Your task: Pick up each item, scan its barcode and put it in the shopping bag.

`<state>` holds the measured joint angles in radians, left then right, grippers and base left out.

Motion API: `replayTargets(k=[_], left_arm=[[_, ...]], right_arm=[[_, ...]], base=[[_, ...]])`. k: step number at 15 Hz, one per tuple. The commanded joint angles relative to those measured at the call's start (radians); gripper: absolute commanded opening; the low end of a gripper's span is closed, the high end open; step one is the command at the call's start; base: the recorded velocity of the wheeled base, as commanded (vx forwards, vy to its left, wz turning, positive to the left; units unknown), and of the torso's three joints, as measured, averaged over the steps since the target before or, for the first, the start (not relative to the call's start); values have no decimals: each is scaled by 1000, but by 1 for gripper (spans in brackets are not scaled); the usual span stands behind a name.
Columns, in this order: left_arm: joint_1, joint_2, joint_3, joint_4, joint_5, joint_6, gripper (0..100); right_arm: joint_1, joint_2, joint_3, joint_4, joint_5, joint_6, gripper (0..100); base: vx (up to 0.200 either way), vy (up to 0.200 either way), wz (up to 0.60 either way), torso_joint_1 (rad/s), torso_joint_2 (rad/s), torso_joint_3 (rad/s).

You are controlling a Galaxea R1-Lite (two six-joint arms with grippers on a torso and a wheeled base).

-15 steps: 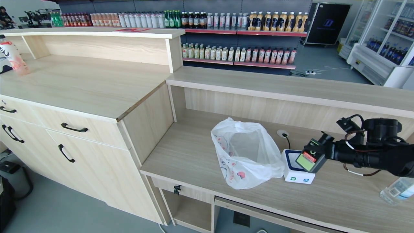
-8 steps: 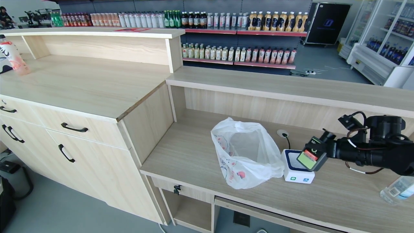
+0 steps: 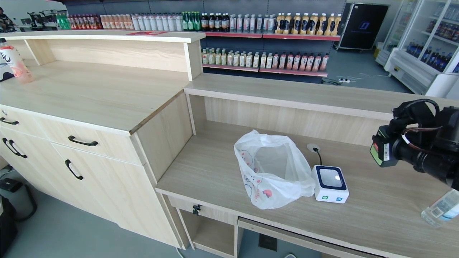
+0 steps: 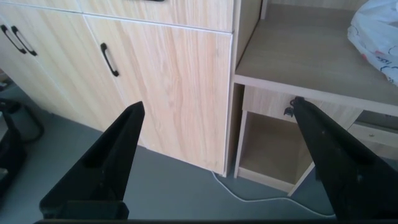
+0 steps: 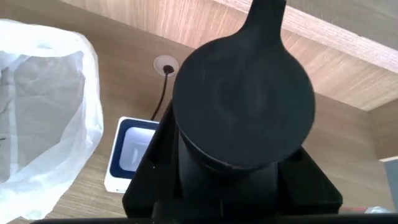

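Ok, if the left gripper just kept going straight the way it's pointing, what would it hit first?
Probably the light wood cabinet door, near its edge beside the open nook under the counter. The left gripper is open, and nothing shows between it and that door, though depth is hard to judge.

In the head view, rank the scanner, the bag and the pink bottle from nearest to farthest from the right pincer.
1. Scanner, down and left of the right pincer holding the box.
2. Bag, left of the scanner.
3. Pink bottle, far left on the raised counter.
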<state>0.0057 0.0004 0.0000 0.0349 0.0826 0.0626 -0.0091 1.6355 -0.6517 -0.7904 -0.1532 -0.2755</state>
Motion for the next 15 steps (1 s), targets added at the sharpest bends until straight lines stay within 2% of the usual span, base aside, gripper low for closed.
replayTargets(k=[1, 2, 8, 15], left_arm=[[0, 0, 0, 0, 0, 0, 100], [0, 0, 0, 0, 0, 0, 100], [0, 0, 0, 0, 0, 0, 100], [0, 0, 0, 0, 0, 0, 100]], right_arm=[[52, -52, 26, -15, -16, -4, 0], [69, -52, 29, -20, -16, 7, 0], [135, 0, -2, -67, -2, 72, 0], [78, 277, -16, -131, 21, 102, 0]], base=[[0, 0, 0, 0, 0, 0], [0, 0, 0, 0, 0, 0], [0, 0, 600, 5, 2, 4], [0, 0, 0, 0, 0, 0]])
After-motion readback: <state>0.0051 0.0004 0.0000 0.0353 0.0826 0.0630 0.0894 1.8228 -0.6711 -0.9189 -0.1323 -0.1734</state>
